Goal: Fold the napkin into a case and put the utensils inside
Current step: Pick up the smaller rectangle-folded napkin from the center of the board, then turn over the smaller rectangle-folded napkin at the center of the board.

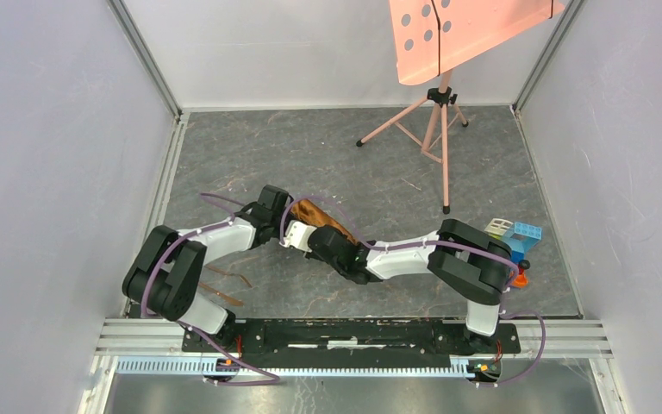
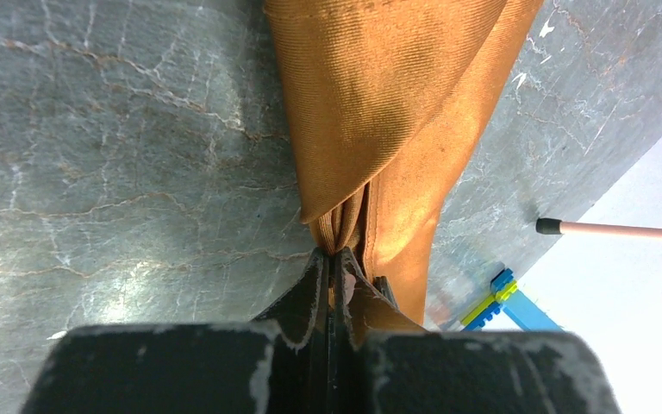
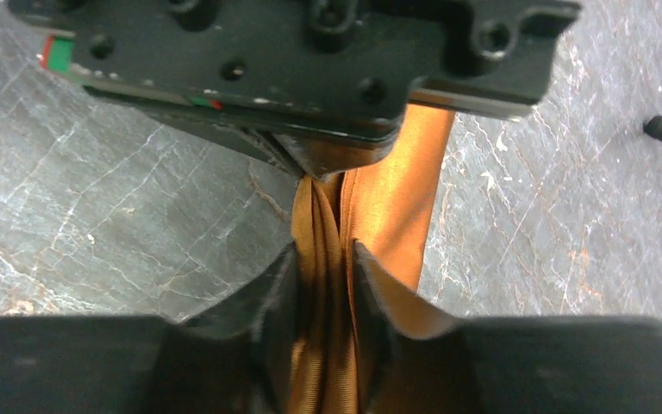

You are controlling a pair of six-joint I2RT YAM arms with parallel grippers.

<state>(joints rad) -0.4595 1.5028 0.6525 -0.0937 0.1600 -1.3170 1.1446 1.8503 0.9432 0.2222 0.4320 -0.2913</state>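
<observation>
Both pincers are at the one napkin [image 2: 388, 103]: we see the left gripper [image 2: 332, 259] pinched tight on a gathered edge at lower centre of its wrist view. The right gripper [image 3: 326, 259] is closing on the same folds just below it. We note glossy, finely ribbed orange-brown cloth bunched between the two grippers at centre of the overhead frame, and two slender utensils [image 1: 224, 297] at lower left.

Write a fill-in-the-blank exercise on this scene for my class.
The left gripper grips and the right gripper is closing on the ___.
The utensils lie on the table beside the ___ arm.
The toy blocks sit by the ___ arm.
Missing words: napkin; left; right.
</observation>
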